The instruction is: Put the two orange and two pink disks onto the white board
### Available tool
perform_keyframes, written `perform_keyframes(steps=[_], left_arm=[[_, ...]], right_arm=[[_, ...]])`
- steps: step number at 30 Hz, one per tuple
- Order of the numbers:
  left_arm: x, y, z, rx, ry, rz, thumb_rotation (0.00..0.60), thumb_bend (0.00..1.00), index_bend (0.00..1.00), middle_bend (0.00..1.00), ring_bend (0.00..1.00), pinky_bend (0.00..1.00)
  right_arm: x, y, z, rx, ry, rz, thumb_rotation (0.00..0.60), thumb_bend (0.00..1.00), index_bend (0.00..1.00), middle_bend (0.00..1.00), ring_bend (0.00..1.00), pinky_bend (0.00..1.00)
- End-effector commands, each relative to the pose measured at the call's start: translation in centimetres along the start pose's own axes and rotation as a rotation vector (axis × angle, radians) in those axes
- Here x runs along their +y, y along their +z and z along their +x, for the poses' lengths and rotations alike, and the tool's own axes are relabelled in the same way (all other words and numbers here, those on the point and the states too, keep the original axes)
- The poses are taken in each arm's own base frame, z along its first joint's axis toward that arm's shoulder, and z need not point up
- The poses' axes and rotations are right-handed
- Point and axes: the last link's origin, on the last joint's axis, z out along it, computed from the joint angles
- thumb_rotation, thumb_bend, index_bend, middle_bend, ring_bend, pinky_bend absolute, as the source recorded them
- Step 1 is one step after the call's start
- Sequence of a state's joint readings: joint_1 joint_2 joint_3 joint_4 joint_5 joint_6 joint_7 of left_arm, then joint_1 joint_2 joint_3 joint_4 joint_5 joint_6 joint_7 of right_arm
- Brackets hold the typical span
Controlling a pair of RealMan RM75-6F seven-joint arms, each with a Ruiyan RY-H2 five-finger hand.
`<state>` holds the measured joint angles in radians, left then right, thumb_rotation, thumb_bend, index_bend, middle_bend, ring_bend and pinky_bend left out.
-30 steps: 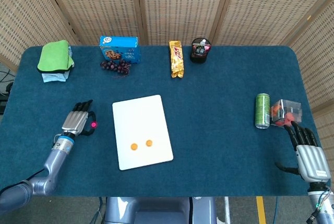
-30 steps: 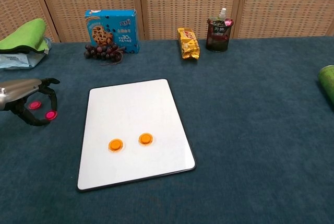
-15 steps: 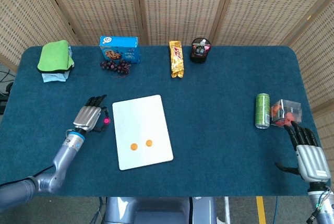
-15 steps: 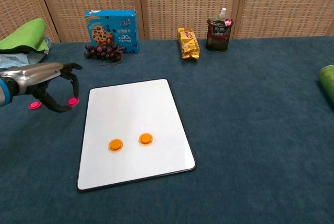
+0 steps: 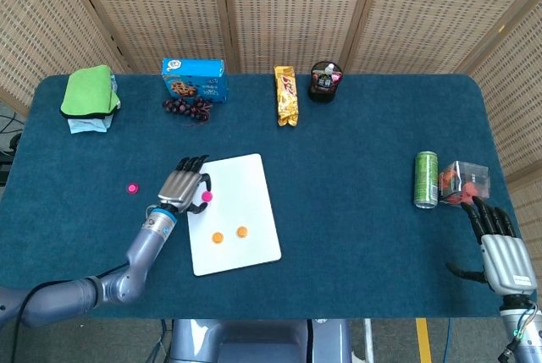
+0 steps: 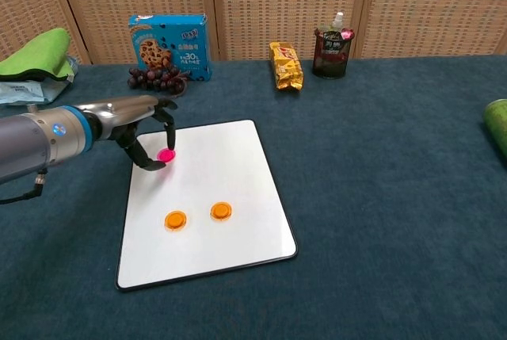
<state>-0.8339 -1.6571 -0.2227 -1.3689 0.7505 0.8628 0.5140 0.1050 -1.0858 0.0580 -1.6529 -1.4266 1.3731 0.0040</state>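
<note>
1. Head view: left hand point(image 5: 180, 186) sits over the left edge of the white board point(image 5: 246, 236), fingers curled, pinching one pink disk point(image 5: 205, 197) between thumb and fingertip; chest view shows the same disk above the board's upper-left area, whether it touches the surface cannot be told
2. Second pink disk point(image 5: 132, 188) lies on the blue table cover point(image 5: 356, 168), left of the board and well apart from it
3. Two orange disks point(image 5: 218, 237) and point(image 5: 242, 232) lie side by side on the board's lower half, near each other but not touching
4. Right hand point(image 5: 498, 243) hovers over the table's far right near edge, fingers spread, holding nothing
5. Green can point(image 5: 426, 179) lies on its side near the right edge, a clear plastic box point(image 5: 464, 181) with red contents just beside it
6. Back row, left to right: green cloth point(image 5: 89, 92) on a pale folded item, blue cookie box point(image 5: 194, 79), dark grapes point(image 5: 187, 107) in front of the box, yellow snack pack point(image 5: 287, 95), dark cup point(image 5: 324, 81)
</note>
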Motion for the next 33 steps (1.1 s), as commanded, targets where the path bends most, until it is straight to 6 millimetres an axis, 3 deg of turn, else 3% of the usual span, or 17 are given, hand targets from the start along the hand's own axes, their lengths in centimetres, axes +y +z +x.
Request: perform_keyframes(steps=[1, 10, 12, 14, 16, 21, 26, 33], left_arm=[[1.2, 0.6, 0.0, 0.001, 0.001, -0.005, 0.600, 0.33, 0.57, 0.00, 0.00, 0.00], [3.3, 1.9, -0.4, -0.001, -0.006, 0.003, 0.600, 0.33, 0.56, 0.00, 0.00, 0.00], [3.3, 2.0, -0.5, 0.003, 0.007, 0.008, 0.600, 0.32, 0.47, 0.00, 0.00, 0.00], [3.3, 2.0, -0.4, 0.005, 0.011, 0.013, 0.600, 0.31, 0.29, 0.00, 0.00, 0.00], [3.3, 2.0, -0.3, 0.004, 0.003, 0.012, 0.600, 0.30, 0.21, 0.00, 0.00, 0.00], [2.5, 1.7, 0.3, 0.010, -0.002, 0.016, 0.600, 0.30, 0.17, 0.00, 0.00, 0.00], [-0.4, 0.3, 1.3, 0.029, -0.011, 0.041, 0.600, 0.30, 0.17, 0.00, 0.00, 0.00], [-8.9, -3.5, 1.1, 0.027, 0.025, 0.145, 0.600, 0.30, 0.30, 0.00, 0.00, 0.00]], right_arm=[[0.0, 0.0, 0.0, -0.001, 0.001, -0.001, 0.600, 0.03, 0.00, 0.00, 0.00, 0.00], [0.1, 0.1, 0.0, -0.007, 0.007, -0.004, 0.600, 0.03, 0.00, 0.00, 0.00, 0.00], [0.1, 0.1, 0.0, -0.008, 0.009, -0.004, 0.600, 0.03, 0.00, 0.00, 0.00, 0.00], [0.1, 0.1, 0.0, -0.009, 0.007, -0.005, 0.600, 0.03, 0.00, 0.00, 0.00, 0.00], [0.1, 0.1, 0.0, -0.009, 0.005, -0.004, 0.600, 0.03, 0.00, 0.00, 0.00, 0.00], [0.1, 0.1, 0.0, -0.008, 0.009, -0.005, 0.600, 0.03, 0.00, 0.00, 0.00, 0.00], [0.0, 0.1, 0.0, -0.007, 0.009, -0.004, 0.600, 0.03, 0.00, 0.00, 0.00, 0.00], [0.0, 0.0, 0.0, -0.007, 0.000, -0.002, 0.600, 0.03, 0.00, 0.00, 0.00, 0.00]])
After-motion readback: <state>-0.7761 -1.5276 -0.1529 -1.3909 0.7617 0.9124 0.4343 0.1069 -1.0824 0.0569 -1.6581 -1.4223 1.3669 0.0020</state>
